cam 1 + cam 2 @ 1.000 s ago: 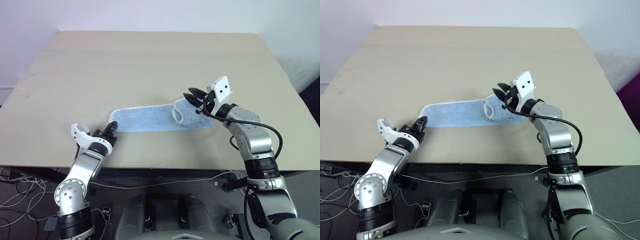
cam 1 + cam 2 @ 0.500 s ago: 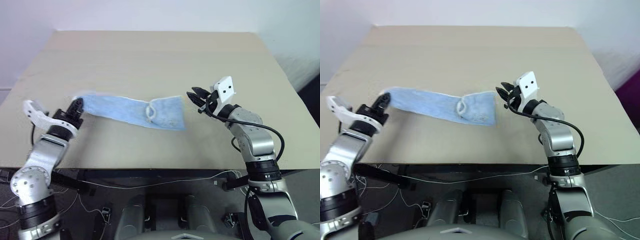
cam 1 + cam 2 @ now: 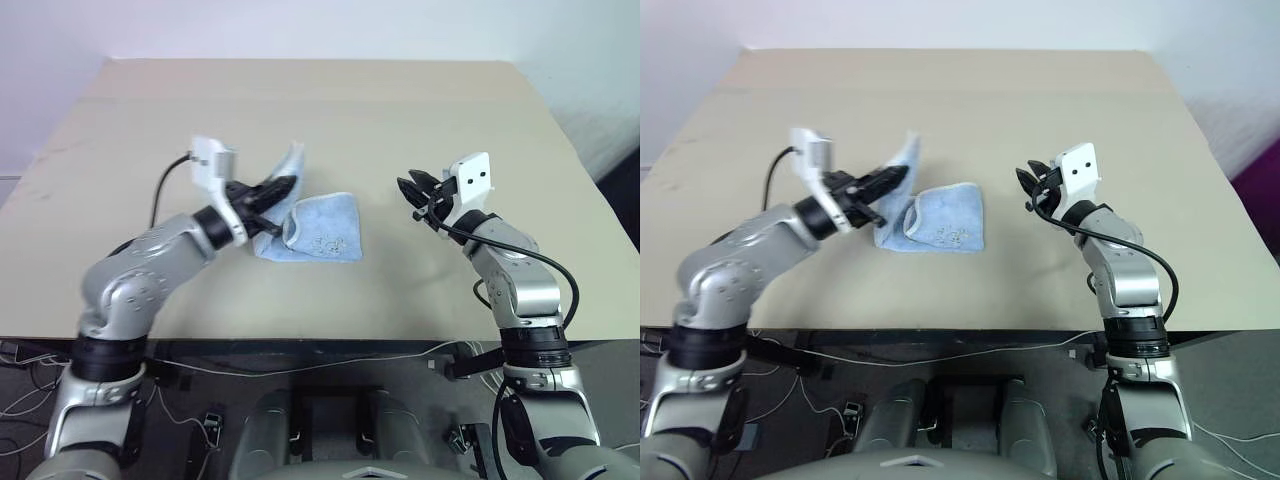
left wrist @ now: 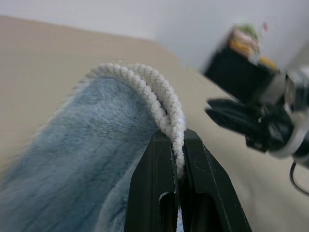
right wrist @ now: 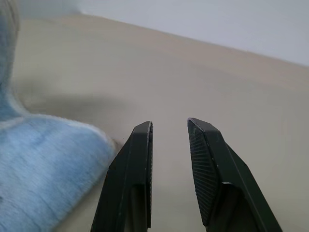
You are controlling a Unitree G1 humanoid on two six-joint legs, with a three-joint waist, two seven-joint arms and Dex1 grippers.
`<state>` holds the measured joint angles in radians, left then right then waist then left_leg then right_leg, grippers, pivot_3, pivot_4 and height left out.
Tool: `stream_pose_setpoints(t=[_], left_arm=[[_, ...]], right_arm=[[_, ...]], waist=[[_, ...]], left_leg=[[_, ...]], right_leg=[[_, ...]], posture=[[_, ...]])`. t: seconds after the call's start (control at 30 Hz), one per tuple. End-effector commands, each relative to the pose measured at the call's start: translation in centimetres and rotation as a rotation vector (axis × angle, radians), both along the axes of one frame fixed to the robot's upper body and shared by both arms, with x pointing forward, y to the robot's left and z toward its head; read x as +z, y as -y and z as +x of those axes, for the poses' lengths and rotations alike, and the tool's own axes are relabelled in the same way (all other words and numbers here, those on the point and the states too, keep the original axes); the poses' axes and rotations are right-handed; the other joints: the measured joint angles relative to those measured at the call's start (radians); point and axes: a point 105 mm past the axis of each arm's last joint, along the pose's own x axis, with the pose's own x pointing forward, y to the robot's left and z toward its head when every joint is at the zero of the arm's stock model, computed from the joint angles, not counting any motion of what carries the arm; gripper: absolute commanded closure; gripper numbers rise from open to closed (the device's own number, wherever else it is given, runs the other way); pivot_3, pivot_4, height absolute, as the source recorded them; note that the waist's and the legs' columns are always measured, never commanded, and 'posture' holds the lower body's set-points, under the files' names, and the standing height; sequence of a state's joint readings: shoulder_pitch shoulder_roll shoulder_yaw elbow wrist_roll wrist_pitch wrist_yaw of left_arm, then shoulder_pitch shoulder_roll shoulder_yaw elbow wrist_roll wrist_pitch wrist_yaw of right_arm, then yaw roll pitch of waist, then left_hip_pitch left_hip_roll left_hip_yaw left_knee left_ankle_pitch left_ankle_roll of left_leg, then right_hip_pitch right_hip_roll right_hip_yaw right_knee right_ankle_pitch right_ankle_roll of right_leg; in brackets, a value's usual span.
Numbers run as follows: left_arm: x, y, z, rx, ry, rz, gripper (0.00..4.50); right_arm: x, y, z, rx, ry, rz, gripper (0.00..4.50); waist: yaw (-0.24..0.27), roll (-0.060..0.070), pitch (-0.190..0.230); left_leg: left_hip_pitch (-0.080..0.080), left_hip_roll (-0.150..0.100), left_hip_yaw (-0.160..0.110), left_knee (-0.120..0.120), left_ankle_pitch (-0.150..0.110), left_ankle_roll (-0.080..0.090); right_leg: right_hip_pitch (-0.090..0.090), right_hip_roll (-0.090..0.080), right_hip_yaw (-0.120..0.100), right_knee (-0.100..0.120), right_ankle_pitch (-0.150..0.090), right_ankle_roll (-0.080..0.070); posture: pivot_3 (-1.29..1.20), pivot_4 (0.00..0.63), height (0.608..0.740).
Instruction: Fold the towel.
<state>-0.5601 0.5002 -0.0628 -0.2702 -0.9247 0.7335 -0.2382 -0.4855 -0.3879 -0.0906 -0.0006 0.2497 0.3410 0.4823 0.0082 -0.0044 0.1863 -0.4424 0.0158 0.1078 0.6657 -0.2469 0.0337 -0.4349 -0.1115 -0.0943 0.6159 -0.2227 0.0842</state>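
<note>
Left hand (image 3: 288,184) pinching one towel (image 3: 322,228), right hand (image 3: 410,188) empty, one table (image 3: 300,110)

Part of the towel (image 3: 322,232) behind the left hand (image 3: 285,186)

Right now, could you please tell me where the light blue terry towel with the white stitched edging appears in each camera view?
Left eye: light blue terry towel, centre-left of the table, one end lifted.
Right eye: centre-left.
Left wrist: fills the lower left, its edging pinched in the left gripper.
Right wrist: at the left edge.
Shared landmark: the tan table.
</note>
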Motion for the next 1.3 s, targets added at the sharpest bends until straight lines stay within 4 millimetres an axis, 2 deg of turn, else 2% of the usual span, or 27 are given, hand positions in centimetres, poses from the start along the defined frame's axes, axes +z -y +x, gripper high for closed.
stream_pose_setpoints(t=[0.03,0.13,0.23,0.33,0.43,0.53,0.8,0.9,0.93,1.03,1.07,1.17,1.3], left_arm=[[-1.2,1.9,0.6,-0.016,0.016,0.132,4.47],[-3.1,3.0,0.8,-0.034,0.01,0.263,4.47],[-4.5,3.6,0.6,-0.068,-0.013,0.313,4.47],[-5.1,3.8,0.6,-0.081,-0.036,0.316,4.47],[-4.5,4.0,0.4,-0.099,-0.06,0.227,4.47],[-3.1,3.9,-0.4,-0.138,-0.076,0.085,3.79],[-2.0,3.0,-2.5,-0.204,-0.097,-0.025,1.07],[-1.4,1.4,-1.9,-0.127,-0.079,-0.047,0.14],[-1.2,0.6,-1.4,-0.084,-0.074,-0.049,0.02],[-1.2,-2.1,0.3,0.07,-0.044,-0.038,0.0],[-1.6,-2.9,0.8,0.116,-0.04,-0.004,0.19],[-2.6,-4.4,1.7,0.208,0.008,0.095,0.88],[-3.6,-3.8,1.9,0.184,0.006,0.1,2.26]], right_arm=[[1.9,0.8,-0.8,-0.032,0.072,0.006,3.34],[1.9,1.2,-1.1,-0.054,0.075,0.011,3.34],[1.9,1.4,-1.3,-0.068,0.077,0.014,3.34],[1.8,1.4,-1.4,-0.073,0.076,0.015,3.34],[1.8,1.4,-1.3,-0.072,0.074,0.014,3.34],[1.8,1.0,-1.1,-0.059,0.073,0.014,3.34],[1.8,-0.7,-0.9,0.007,0.066,0.016,3.34],[1.8,-1.7,-1.0,0.048,0.062,0.017,3.34],[1.9,-2.1,-1.1,0.065,0.06,0.021,3.5],[1.9,-3.8,-1.5,0.142,0.047,0.03,4.2],[1.9,-4.4,-1.7,0.168,0.041,0.031,4.49],[1.4,-6.5,-1.9,0.239,0.004,0.034,4.5],[0.1,-8.7,-1.6,0.289,-0.063,0.043,4.5]], waist=[[-0.003,0.0,0.0],[-0.004,0.0,0.0],[-0.003,0.0,0.0],[-0.002,0.0,0.0],[-0.001,0.0,0.0],[-0.001,0.0,0.0],[-0.002,0.0,0.0],[0.0,0.0,0.0],[0.0,0.0,0.0],[-0.001,0.0,0.0],[-0.001,0.0,0.0],[-0.004,0.0,0.0],[0.002,0.0,0.0]], left_leg=[[0.0,0.0,0.0,0.0,0.0,0.0],[0.0,0.001,0.0,-0.001,0.001,-0.001],[0.0,0.001,0.0,-0.001,0.001,-0.001],[0.0,0.001,-0.001,0.0,0.001,-0.001],[0.0,0.001,-0.001,0.0,0.001,-0.001],[0.0,0.001,-0.001,0.0,0.001,-0.001],[0.0,0.001,-0.002,0.001,0.001,-0.001],[0.0,0.001,-0.002,0.001,0.001,-0.001],[0.0,0.001,-0.002,0.001,0.001,-0.001],[0.001,0.001,-0.002,0.001,0.001,-0.001],[0.001,0.001,-0.002,0.001,0.001,-0.001],[0.001,0.001,-0.002,0.001,0.001,-0.001],[0.001,0.001,-0.002,0.001,0.001,-0.001]], right_leg=[[0.0,0.001,0.0,0.0,0.0,0.0],[0.0,0.002,0.0,0.0,0.0,0.0],[0.0,0.002,0.0,0.0,0.0,0.0],[0.0,0.002,0.0,0.0,0.0,0.0],[0.0,0.001,0.0,0.0,0.0,0.0],[0.0,0.001,0.0,0.0,0.0,0.0],[0.0,0.001,0.0,0.001,0.0,0.0],[0.0,0.001,0.0,0.001,0.0,0.0],[0.001,0.001,0.0,0.001,0.0,0.0],[0.001,0.001,0.0,0.002,0.0,0.0],[0.001,0.001,0.0,0.002,0.0,0.0],[0.001,0.002,0.0,0.002,0.0,0.0],[0.001,0.001,0.0,0.002,0.0,0.0]], posture=[[0.0,0.15,0.74],[0.0,0.15,0.74],[0.0,0.15,0.74],[0.0,0.15,0.74],[0.0,0.15,0.74],[0.0,0.15,0.74],[0.0,0.15,0.74],[0.0,0.15,0.74],[0.0,0.15,0.74],[0.0,0.15,0.74],[0.0,0.15,0.74],[0.0,0.15,0.74],[0.0,0.15,0.74]])
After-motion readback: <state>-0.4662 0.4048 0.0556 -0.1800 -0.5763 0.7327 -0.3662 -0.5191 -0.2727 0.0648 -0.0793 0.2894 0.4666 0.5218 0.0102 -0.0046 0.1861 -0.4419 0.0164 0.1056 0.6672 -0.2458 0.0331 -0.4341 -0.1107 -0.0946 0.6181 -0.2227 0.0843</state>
